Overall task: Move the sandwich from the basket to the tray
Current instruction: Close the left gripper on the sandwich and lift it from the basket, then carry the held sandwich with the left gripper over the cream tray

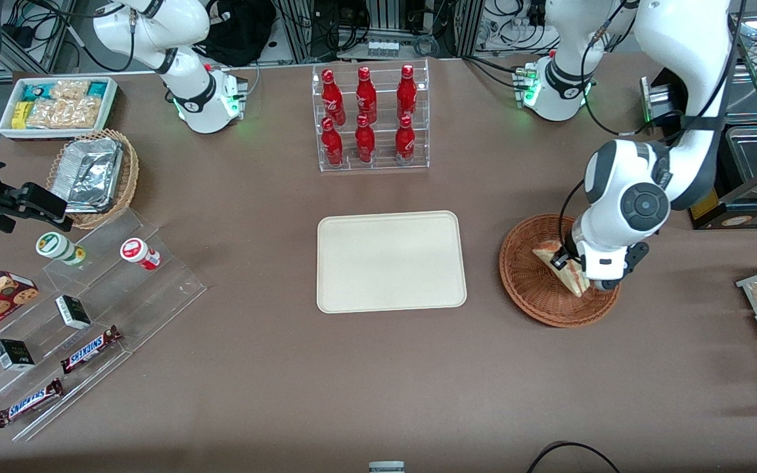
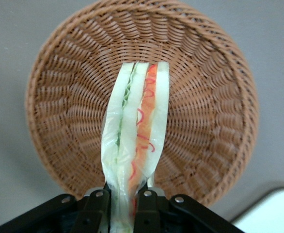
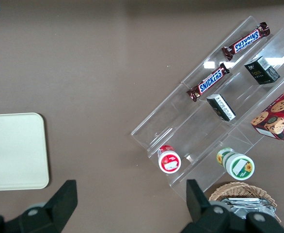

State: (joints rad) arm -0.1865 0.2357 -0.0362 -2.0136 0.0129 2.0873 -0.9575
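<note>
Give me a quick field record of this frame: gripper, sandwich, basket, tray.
gripper: left arm's gripper over the basket, fingers shut on the sandwich
sandwich: wrapped wedge, pinched at one end, held over the basket's inside
basket: reddish-brown wicker, beside the tray, toward the working arm's end
tray: cream, mid-table, nothing on it
task state: sandwich gripped, not yet on tray

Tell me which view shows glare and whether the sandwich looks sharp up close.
Front view: glare on the foil containers. Left wrist view: sandwich sharp and evenly lit over the basket, end effector shut on it. Right wrist view: bright reflections on the acrylic shelf.
</note>
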